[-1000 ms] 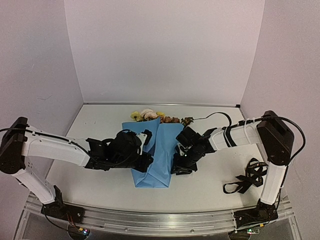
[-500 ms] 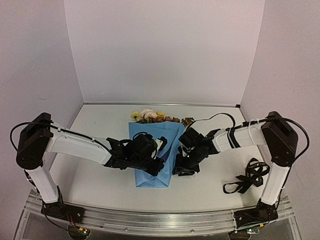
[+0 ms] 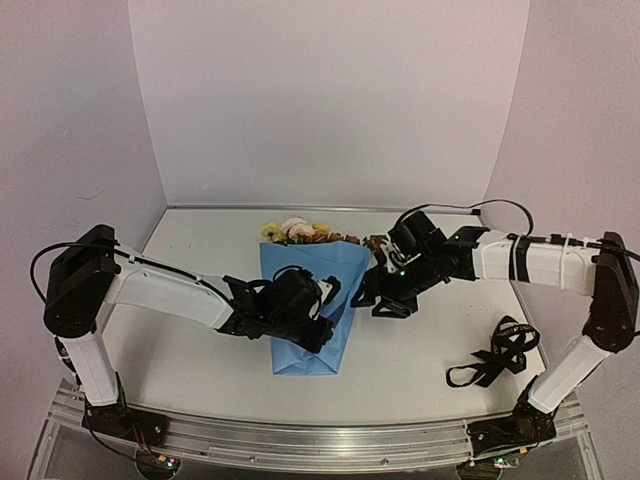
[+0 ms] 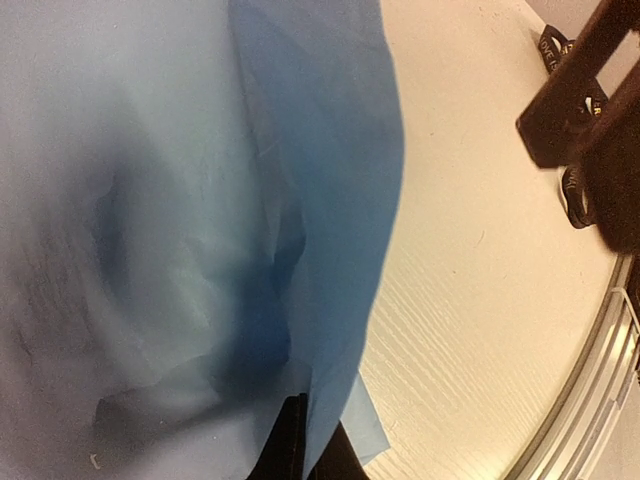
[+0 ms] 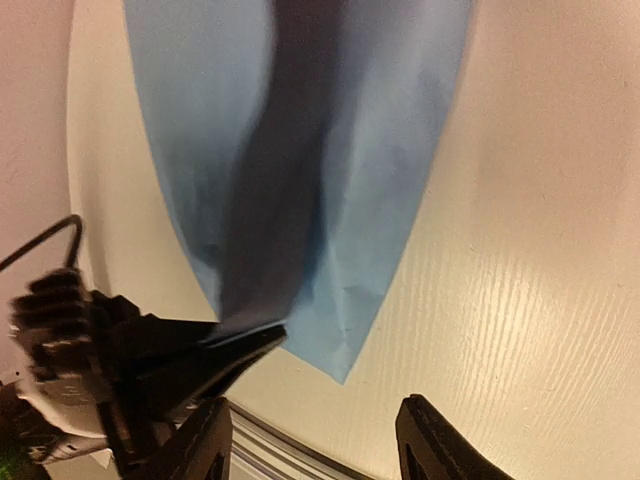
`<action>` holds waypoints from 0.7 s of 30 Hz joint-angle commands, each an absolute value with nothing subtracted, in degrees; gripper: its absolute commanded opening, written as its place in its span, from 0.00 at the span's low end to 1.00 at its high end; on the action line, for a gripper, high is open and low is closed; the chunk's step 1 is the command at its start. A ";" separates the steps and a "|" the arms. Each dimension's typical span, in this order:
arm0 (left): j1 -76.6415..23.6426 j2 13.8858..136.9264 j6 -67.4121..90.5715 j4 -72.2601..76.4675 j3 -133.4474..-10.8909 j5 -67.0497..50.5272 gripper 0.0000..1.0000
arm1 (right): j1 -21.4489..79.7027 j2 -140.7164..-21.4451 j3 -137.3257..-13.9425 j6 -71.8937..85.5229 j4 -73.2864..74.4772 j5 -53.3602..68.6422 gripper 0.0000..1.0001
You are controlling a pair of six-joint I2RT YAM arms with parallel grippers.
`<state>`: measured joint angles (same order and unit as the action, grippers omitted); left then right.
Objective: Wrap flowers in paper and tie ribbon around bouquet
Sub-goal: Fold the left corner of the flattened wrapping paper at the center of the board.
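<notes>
The light blue paper lies folded as a cone on the table, narrow end toward the near edge. The flowers, yellow, cream and rust blooms, stick out of its far end. My left gripper is shut on the paper's overlapping edge low on the cone; in the left wrist view its fingers pinch that edge of the paper. My right gripper hangs open just right of the cone, holding nothing. Its wrist view looks down on the paper and the left gripper. The black ribbon lies loose at the right.
The right arm crosses the upper right of the left wrist view. A metal rail runs along the table's near edge. White walls close the back and both sides. A black cable loops behind the right gripper.
My right gripper has opened, come off the paper's right side and lifted back toward the far right. The left gripper has slid right across the cone and stays shut on the paper.
</notes>
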<state>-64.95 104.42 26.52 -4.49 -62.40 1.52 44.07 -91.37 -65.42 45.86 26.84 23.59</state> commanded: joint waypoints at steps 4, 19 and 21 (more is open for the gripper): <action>-64.86 105.12 25.12 -4.68 -65.13 0.63 0.03 | 42.88 -93.94 -75.93 44.67 30.80 20.42 0.61; -64.85 104.99 24.53 -5.79 -65.92 0.38 0.08 | 39.21 -105.47 -82.37 45.72 33.40 22.12 0.20; -64.86 104.36 24.62 -6.08 -65.71 0.41 0.16 | 38.88 -106.45 -82.71 45.18 33.47 22.13 0.06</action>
